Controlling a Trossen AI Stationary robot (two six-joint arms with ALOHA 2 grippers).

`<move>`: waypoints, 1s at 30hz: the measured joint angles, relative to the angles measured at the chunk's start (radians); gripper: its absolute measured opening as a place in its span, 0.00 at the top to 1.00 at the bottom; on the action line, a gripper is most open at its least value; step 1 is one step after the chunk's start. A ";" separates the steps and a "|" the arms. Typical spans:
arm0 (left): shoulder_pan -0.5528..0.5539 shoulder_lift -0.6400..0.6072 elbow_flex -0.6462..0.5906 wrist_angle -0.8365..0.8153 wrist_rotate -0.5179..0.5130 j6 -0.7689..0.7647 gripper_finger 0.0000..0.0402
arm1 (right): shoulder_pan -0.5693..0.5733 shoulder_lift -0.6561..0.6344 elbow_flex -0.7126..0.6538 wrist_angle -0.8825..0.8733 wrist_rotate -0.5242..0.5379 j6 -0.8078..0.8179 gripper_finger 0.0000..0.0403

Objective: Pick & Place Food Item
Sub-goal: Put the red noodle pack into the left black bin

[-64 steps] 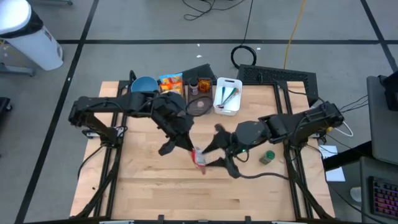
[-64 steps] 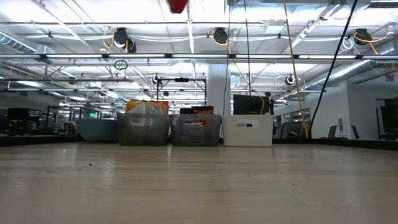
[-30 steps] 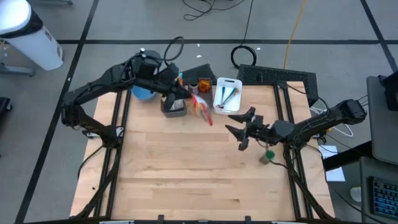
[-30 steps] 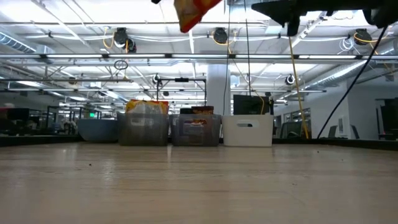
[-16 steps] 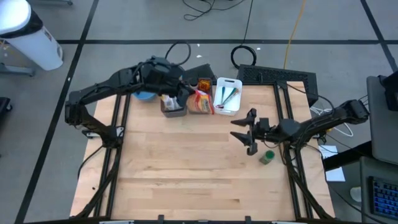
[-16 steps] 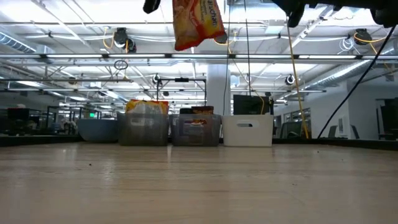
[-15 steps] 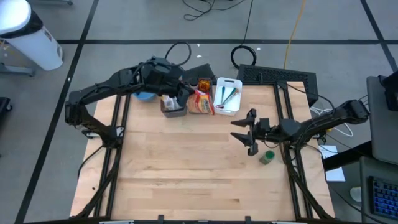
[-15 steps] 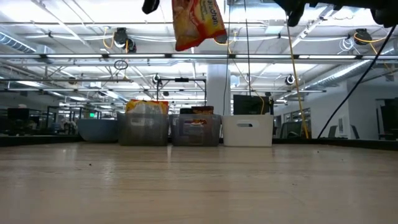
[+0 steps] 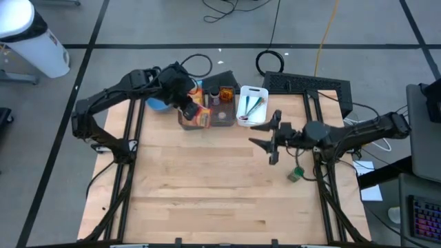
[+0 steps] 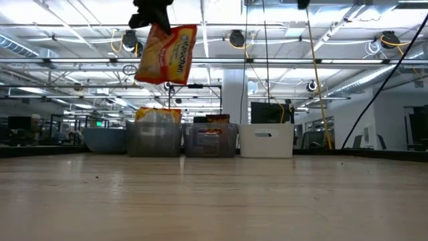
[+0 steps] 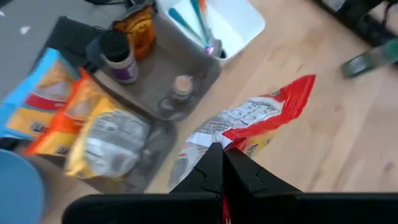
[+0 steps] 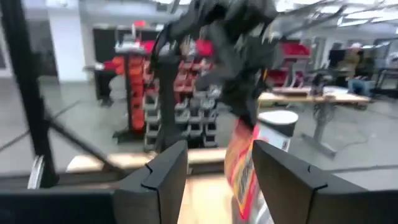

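Above the light wooden table (image 9: 207, 179), the left gripper (image 9: 187, 105), jaws clamped tight, dangles a red-and-yellow crinkled snack packet (image 10: 166, 53) over the clear plastic bins (image 10: 180, 139) at the far edge; the right gripper (image 9: 270, 136) hovers mid-table, jaws parted and empty, near a small green jar (image 9: 295, 173)

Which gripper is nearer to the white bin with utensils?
Right. The right gripper hovers open just in front of the white bin; the left gripper holds the snack bag over the clear bins.
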 joint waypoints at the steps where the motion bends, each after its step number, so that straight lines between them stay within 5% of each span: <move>1: 0.014 -0.002 0.000 -0.009 0.003 0.029 1.00 | -0.010 0.007 0.041 -0.035 0.004 -0.015 0.55; 7: 0.115 -0.097 0.001 0.024 0.138 0.152 1.00 | -0.073 0.049 0.222 -0.137 0.020 -0.001 0.59; 13: 0.170 -0.268 -0.077 0.171 0.159 0.175 1.00 | -0.123 0.077 0.252 -0.143 0.018 0.009 0.62; 23: 0.173 -0.620 -0.663 0.602 0.196 -0.040 1.00 | -0.184 0.115 0.252 -0.126 -0.086 0.137 0.62; 30: 0.143 -0.662 -0.893 0.790 0.198 -0.161 1.00 | -0.184 0.115 0.252 -0.126 -0.086 0.142 0.63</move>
